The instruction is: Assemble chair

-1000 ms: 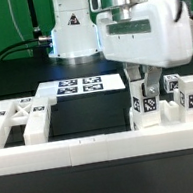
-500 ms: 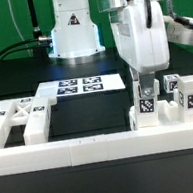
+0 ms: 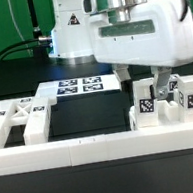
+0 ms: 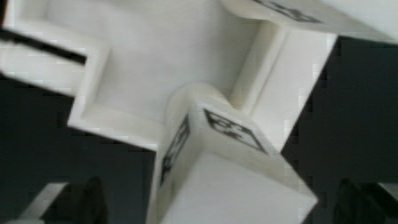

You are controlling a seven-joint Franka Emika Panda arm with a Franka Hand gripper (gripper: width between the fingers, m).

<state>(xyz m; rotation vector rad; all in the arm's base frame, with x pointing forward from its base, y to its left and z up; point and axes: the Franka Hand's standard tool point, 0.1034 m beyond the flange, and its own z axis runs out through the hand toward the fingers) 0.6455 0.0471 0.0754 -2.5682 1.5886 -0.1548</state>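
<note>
**Exterior view.** The jaws are standing wide apart and gripping nothing. They are straddling the top of the upright chair leg [image 3: 145,105]. The leg is standing in the corner of the seat slab, close behind the border rail [image 3: 82,145] and just beside further loose chair parts [image 3: 191,94]. The seat slab [image 3: 18,122] is lying under the leg, toward the exterior view's right.

Hazard: the seat is bracing the leg only at its foot. Any sideways travel while the fingertips are flanking its top is likely to clip it and topple it into the neighbouring parts. A straight vertical lift is advisable.

**Wrist view.** The leg's tagged end [image 4: 222,155] is sitting between the two fingertips [image 4: 71,205]. A dark gap is showing on each side, so neither appears to be touching. A notched white part [image 4: 169,85] is lying beyond the leg.

Hazard: the leg is appearing slightly skewed to the jaws. Closing on it again could twist it.
</note>
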